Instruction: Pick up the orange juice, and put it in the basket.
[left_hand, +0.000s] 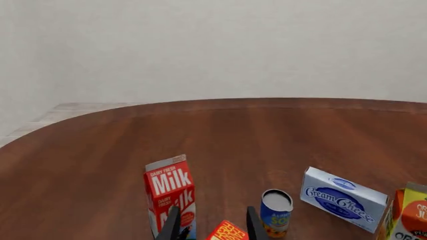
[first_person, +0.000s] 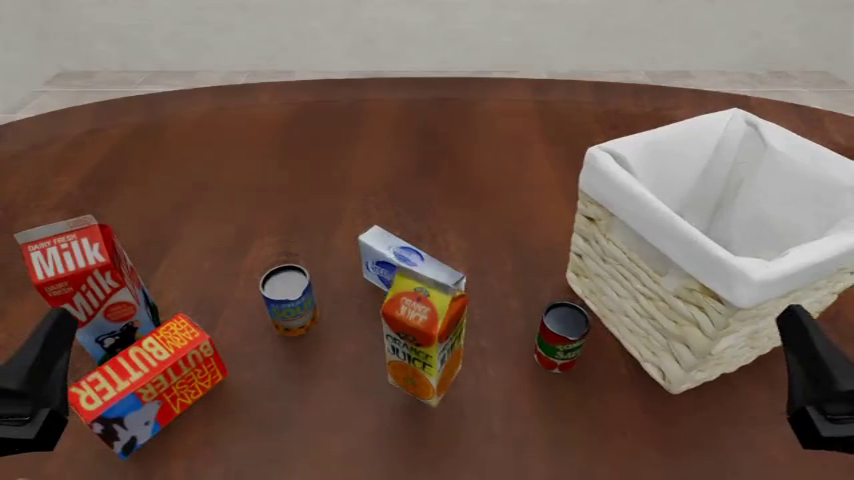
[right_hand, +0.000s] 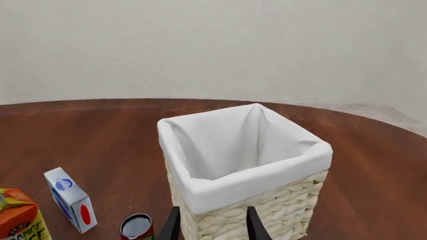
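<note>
The orange juice (first_person: 424, 335), a yellow and orange gable-top carton, stands upright near the middle front of the table. It also shows at the edge of both wrist views, orange juice (left_hand: 407, 216) and orange juice (right_hand: 20, 217). The basket (first_person: 641, 215), pale wicker with a white lining, stands at the right and looks empty. My left gripper (left_hand: 213, 209) is open, low at the front left in front of the milk and butter, well left of the juice. My right gripper (right_hand: 213, 209) is open, low at the front right, close to the basket (right_hand: 293, 150).
A red-and-white milk carton (first_person: 87, 285) and a tilted butter box (first_person: 147, 385) sit at the front left. A blue can (first_person: 287, 298), a cream cheese box (first_person: 407, 262) right behind the juice, and a red can (first_person: 563, 337) beside the basket share the round wooden table.
</note>
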